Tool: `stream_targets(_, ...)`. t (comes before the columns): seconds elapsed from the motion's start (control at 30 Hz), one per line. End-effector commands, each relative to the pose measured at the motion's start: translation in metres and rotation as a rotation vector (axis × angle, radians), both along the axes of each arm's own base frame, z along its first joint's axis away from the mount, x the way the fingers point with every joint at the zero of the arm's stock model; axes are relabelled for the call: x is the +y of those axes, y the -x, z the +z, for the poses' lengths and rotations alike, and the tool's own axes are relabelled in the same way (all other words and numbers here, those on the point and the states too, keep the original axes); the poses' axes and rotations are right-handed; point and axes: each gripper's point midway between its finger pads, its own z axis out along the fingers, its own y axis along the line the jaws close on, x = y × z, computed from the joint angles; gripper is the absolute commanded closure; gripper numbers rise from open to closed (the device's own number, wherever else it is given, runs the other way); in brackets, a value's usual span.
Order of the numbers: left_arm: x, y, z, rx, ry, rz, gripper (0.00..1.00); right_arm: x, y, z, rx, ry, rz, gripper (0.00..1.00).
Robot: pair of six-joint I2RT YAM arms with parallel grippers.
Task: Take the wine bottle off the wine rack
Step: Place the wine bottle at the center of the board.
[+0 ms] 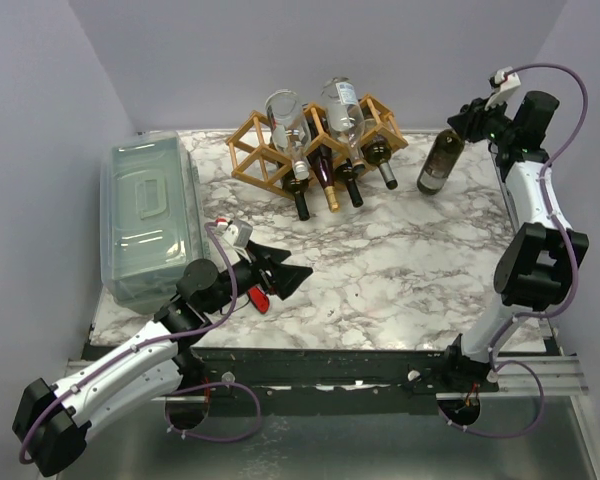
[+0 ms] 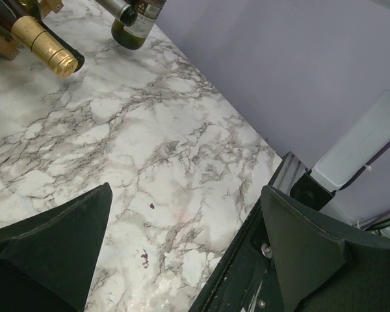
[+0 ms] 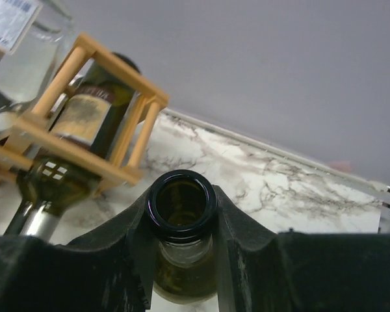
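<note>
Bottom left of top view: L arm (image 1: 130,365) is held well above the near part of the counter (image 1: 400,270), white marble w/ grey veins. L fingers (image 2: 58,250) stand wide apart, nothing btwn them; L wrist view shows only bare marble in the gap. Left edge, mid-frame: clear plastic bin (image 1: 150,215) w/ lid on, sitting on the counter. Farther back, upper centre of top view and upper left of R wrist view: wine rack (image 3: 117,67), light wood lattice of open cells, standing on the counter close to the back wall (image 1: 310,50). It carries several bottles: two clear ones (image 1: 342,105) up top, and dark ones (image 1: 352,188) lower down w/ necks sticking out toward the near edge, plus one gold-foil neck (image 2: 49,49). Upper right of top view: wine bottle (image 1: 441,163), dark glass w/ pale label, is out of the rack, just to its right and apart from it. It leans, neck toward the upper right, base down by the marble; can't tell if the base touches. R fingers (image 3: 260,260) are clamped on the neck right under its open rim, one each side. R arm (image 1: 535,200) runs up the right edge of the frame to that grip.
</note>
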Motion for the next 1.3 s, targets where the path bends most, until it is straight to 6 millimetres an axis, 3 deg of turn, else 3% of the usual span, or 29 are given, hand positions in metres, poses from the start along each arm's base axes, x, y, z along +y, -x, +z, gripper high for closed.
stream_targets(0.0,0.003,-0.005,0.006,0.008,0.010,0.028,0.01,-0.014,-0.042,0.053,-0.165,-0.011,-0.084,1.00)
stream_targets(0.23,0.004,-0.009,0.006,0.013,0.006,0.045,0.01,-0.009,-0.085,0.046,-0.212,0.002,-0.175,1.00)
stream_targets(0.53,0.001,-0.016,0.005,0.015,-0.018,0.053,0.01,0.002,-0.118,0.044,-0.244,0.001,-0.214,1.00)
stream_targets(0.87,-0.006,-0.022,0.006,0.027,-0.037,0.044,0.01,0.019,-0.134,0.038,-0.249,0.033,-0.180,0.99)
stream_targets(1.27,-0.006,-0.021,0.008,0.029,-0.029,0.041,0.01,0.030,-0.137,0.018,-0.219,0.055,-0.159,0.78)
